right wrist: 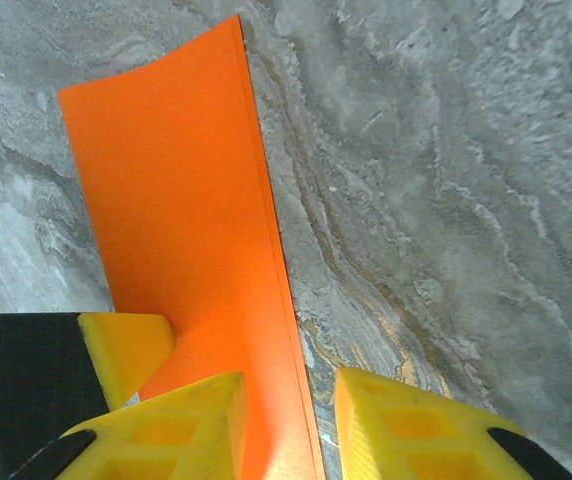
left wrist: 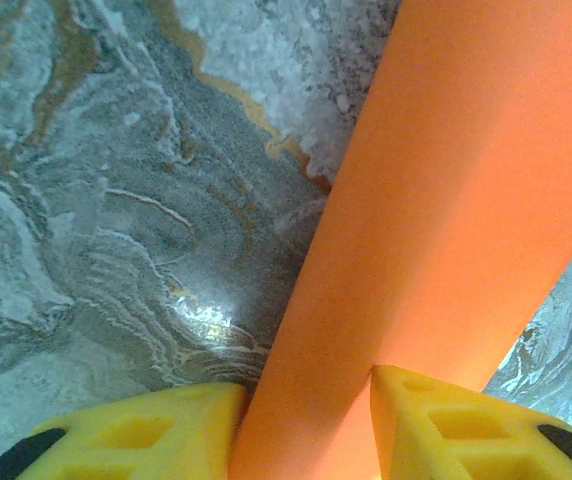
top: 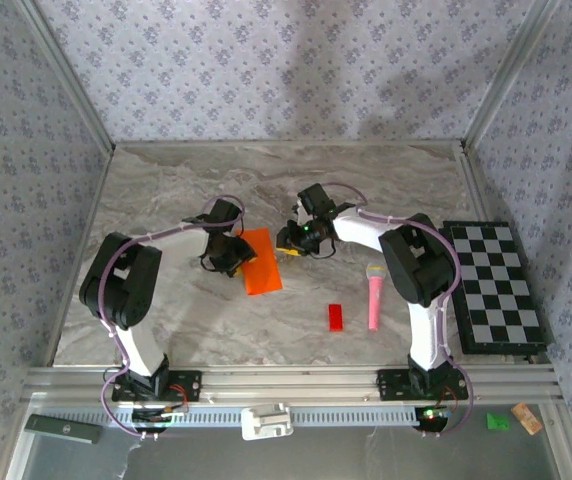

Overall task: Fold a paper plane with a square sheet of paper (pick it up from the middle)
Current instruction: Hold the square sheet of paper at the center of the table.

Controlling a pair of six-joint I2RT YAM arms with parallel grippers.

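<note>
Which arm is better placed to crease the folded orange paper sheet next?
Left, probably. The left gripper straddles the thin orange paper sheet, which runs up between its open yellow fingers. The right gripper sits at the sheet's doubled edge, with one finger over the bare marble table.

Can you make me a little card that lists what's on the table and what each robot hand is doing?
paper: orange sheet of paper, looks folded in half, on the table between the two grippers
left gripper: fingers apart, paper running between them
right gripper: fingers apart, paper's long edge in the gap
other things: red block, pink microphone, checkerboard
</note>
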